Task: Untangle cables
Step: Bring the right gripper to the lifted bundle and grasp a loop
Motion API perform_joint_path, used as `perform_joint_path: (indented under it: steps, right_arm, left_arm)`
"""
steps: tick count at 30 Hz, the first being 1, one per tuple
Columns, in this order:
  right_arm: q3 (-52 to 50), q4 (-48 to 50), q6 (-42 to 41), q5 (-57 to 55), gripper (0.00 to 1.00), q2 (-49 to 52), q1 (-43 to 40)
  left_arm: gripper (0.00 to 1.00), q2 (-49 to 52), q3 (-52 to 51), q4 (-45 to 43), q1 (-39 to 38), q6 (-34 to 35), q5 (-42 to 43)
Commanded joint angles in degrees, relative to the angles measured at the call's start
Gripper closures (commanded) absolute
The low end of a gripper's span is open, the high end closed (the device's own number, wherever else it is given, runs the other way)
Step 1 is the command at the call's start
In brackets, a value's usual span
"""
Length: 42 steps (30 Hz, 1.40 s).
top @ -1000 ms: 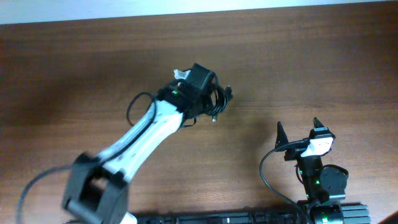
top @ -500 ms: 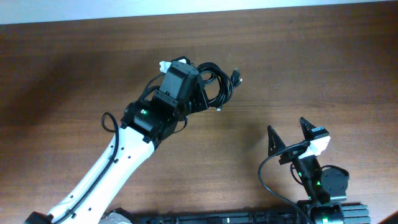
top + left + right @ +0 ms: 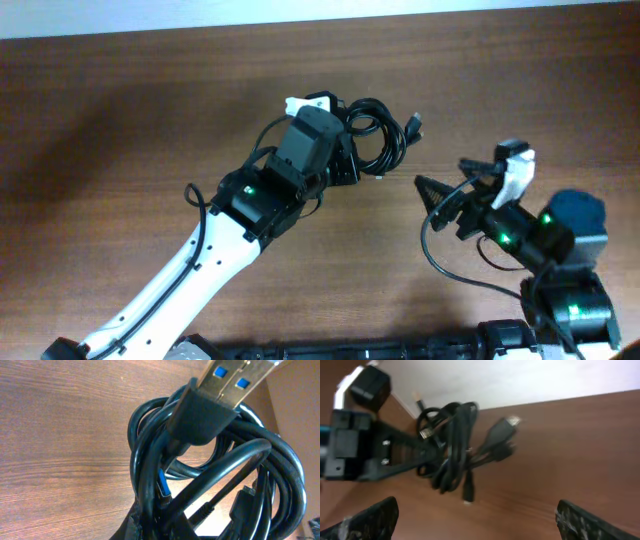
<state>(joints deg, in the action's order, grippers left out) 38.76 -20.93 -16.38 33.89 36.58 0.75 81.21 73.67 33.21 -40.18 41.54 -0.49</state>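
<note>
Above a brown wood-grain table [image 3: 120,120], left gripper [image 3: 345,162] clenches the cables [image 3: 382,135]; right gripper [image 3: 440,172] gapes wide.

We're on the left arm [image 3: 180,280]: white link, black joints, a green light [image 3: 248,188] glowing, a thin black cable [image 3: 193,200] looped alongside. Over to the right arm [image 3: 560,260]: black, green lights, white block [image 3: 515,165] on top, right gripper [image 3: 440,172] with pointed black fingers [image 3: 435,190], a second black cable [image 3: 432,255] trailing below.

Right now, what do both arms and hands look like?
Left arm: white link, black joints, green light, black cable alongside. Right arm: black, green lights, looping black cable. Left hand: boxy black. Right hand: black pointed fingers, white block.
</note>
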Motion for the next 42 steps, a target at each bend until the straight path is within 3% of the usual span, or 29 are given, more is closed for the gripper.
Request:
perform_joint_path:
  steps: [1, 10, 15, 25, 27, 28, 31, 32, 33, 34, 36, 38, 41, 42]
  right_arm:
    - [0.94, 4.22, -1.14, 12.50, 0.01, 3.04, 0.37]
    - [0.94, 8.37, -4.09, 16.96, 0.29, 7.52, 0.37]
    - [0.94, 8.37, -4.09, 16.94, 0.63, 7.58, 0.37]
    - [0.94, 8.37, -4.09, 16.90, 0.68, 7.67, 0.37]
    - [0.94, 8.35, -4.09, 16.90, 0.90, 7.67, 0.37]
    - [0.94, 8.35, -4.07, 16.90, 0.96, 7.67, 0.37]
    - [0.94, 8.33, -4.07, 16.87, 0.96, 7.67, 0.37]
    - [0.94, 8.31, -4.07, 16.87, 0.96, 7.67, 0.37]
    - [0.94, 8.28, -4.07, 16.87, 0.96, 7.67, 0.37]
    - [0.94, 7.65, -3.96, 16.39, 0.96, 7.67, 0.37]
    - [0.94, 6.16, -3.85, 14.08, 0.96, 7.67, 0.35]
    - [0.94, 5.38, -3.85, 12.76, 0.96, 7.67, 0.35]
    - [0.94, 5.25, -4.04, 12.35, 0.96, 7.67, 0.35]
    - [0.94, 5.25, -5.60, 11.50, 0.96, 7.69, 0.28]
  left_arm:
    - [1.00, -1.51, 0.33, -1.14, -0.26, -0.87, -0.28]
    - [1.00, -1.51, 0.33, -4.76, -5.42, -0.90, -4.02]
    - [1.00, -1.51, 0.33, -7.69, -7.89, -0.87, -4.02]
    - [1.00, -1.46, 0.33, -8.39, -12.33, -0.90, -4.00]
    - [1.00, -1.46, 0.33, -8.33, -12.33, -0.90, -3.82]
    - [1.00, -1.46, 0.33, -8.35, -12.33, -0.90, -3.85]
    - [0.99, -1.46, 0.33, -8.33, -12.33, -0.90, -3.85]
    - [0.81, -1.46, 0.33, -8.33, -12.28, -0.92, -3.91]
    - [0.50, -1.46, 0.33, -8.13, -12.28, -1.44, -4.09]
    - [0.00, -1.53, 0.33, -7.76, -12.28, -6.40, -4.04]
    - [0.01, -2.32, 0.33, -5.86, -12.26, -15.80, -4.07]
    - [0.01, -3.45, 0.33, -4.09, -12.28, -20.63, -5.07]
    - [0.01, -6.19, 0.33, 1.01, -12.28, -20.87, -16.81]
    - [0.01, -7.72, 0.33, 3.98, -12.28, -23.89, -21.70]
